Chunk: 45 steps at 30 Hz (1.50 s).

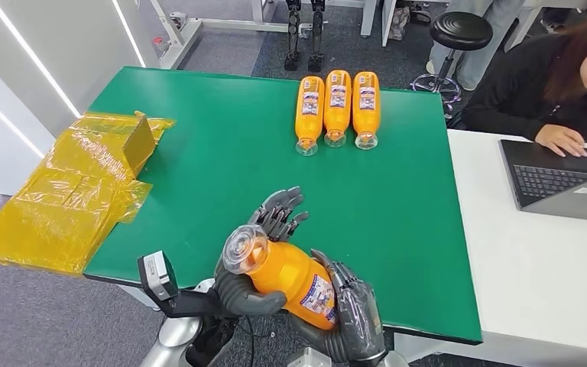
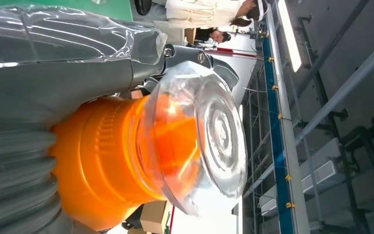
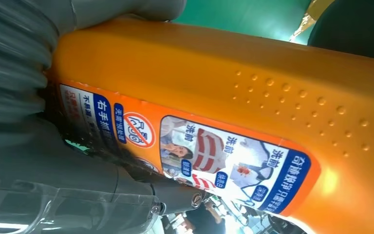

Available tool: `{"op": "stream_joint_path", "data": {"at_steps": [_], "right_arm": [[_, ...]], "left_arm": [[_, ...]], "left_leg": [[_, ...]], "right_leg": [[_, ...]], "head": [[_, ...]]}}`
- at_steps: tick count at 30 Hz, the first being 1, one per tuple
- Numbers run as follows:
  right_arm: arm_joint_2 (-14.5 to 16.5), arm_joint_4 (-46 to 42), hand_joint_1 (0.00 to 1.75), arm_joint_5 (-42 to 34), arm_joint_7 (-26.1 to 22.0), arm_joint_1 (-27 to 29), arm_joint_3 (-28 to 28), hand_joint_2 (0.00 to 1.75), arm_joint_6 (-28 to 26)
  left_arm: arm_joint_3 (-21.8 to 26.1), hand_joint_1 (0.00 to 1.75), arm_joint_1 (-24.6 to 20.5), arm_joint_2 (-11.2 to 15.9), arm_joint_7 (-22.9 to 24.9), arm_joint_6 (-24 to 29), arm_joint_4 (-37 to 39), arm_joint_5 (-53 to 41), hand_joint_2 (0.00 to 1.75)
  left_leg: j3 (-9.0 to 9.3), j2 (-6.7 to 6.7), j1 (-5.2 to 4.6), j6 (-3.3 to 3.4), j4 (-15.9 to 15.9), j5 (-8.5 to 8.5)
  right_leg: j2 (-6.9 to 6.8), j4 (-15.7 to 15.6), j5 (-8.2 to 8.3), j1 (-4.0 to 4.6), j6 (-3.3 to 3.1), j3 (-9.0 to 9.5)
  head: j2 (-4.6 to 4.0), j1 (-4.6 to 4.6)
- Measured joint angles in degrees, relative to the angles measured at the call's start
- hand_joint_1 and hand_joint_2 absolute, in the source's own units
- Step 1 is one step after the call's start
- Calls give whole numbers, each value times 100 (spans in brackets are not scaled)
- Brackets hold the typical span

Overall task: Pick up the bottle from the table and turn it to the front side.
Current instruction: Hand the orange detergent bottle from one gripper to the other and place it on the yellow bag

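Held off the counter (image 1: 199, 115) in the right hand, close to the robot's body: an orange bottle (image 1: 290, 279), tilted, clear cap (image 1: 244, 248) pointing up and to the left. Left hand (image 1: 256, 264) open round the neck just under the cap, thumb across the shoulder, upper fingers spread behind. Right hand (image 1: 351, 317) cupped under the lower body, fingers closed along its side. Seems a handover meant for rolling the bottle about its long axis, right hand steadying the lower end.

Printed label (image 3: 190, 151) with small pictures and warning symbols seen from the right wrist camera, partly turned toward that palm; front or back face, cannot tell. Judged mid-handover, pick-up already done.

Lying at the counter's far edge, three more orange bottles (image 1: 337, 107), side by side and touching, labels up, caps toward the robot, likely the pattern to match. Crumpled yellow plastic wrap (image 1: 69, 191) draped over the left edge. Beside the green counter, a white desk (image 1: 520, 252) with a laptop (image 1: 562, 180) and a seated person (image 1: 558, 84).
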Motion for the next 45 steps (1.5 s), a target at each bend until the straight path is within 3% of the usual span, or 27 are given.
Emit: {"op": "stream_joint_path", "data": {"at_steps": [4,15,16,19,20,44,45], "right_arm": [[37,83,175,-196,-25,-139,110,175,48],[106,372,175,-718,-145,-425,276,175,20],[109,389,167,-735,-147,-439,281,175,20],[119,438,36,-774,-157,-476,301,175,26],[122,454,0,-778,-159,-488,306,175,30],[203,711,0,-1003,-306,-643,316,175,-143],[203,714,0,-1017,-328,-641,316,131,-207]], "left_arm": [[-67,175,-1,61,-32,26,-60,60,175],[-95,175,-60,162,-84,230,-95,192,175],[-95,175,-65,163,-84,245,-95,193,175],[-95,175,-76,171,-84,298,-94,202,175],[-95,175,-79,173,-84,313,-93,203,175],[-90,175,-162,217,-57,671,64,121,175],[-89,175,-184,218,-57,704,85,117,175]], "left_leg": [[1,1,0,0,0,0],[2,1,0,0,0,1],[2,1,0,0,0,1],[2,1,0,0,0,1],[2,1,0,0,0,1],[2,1,0,0,0,1],[2,1,0,0,0,1]], "right_leg": [[1,0,0,0,0,0],[0,1,1,0,0,0],[0,1,1,0,0,0],[0,0,1,0,0,0],[0,0,1,0,0,0],[0,0,1,0,-1,0],[0,0,1,0,-1,0]], "head": [[0,1],[0,1],[0,1],[0,1],[0,1],[0,1],[0,1]]}}
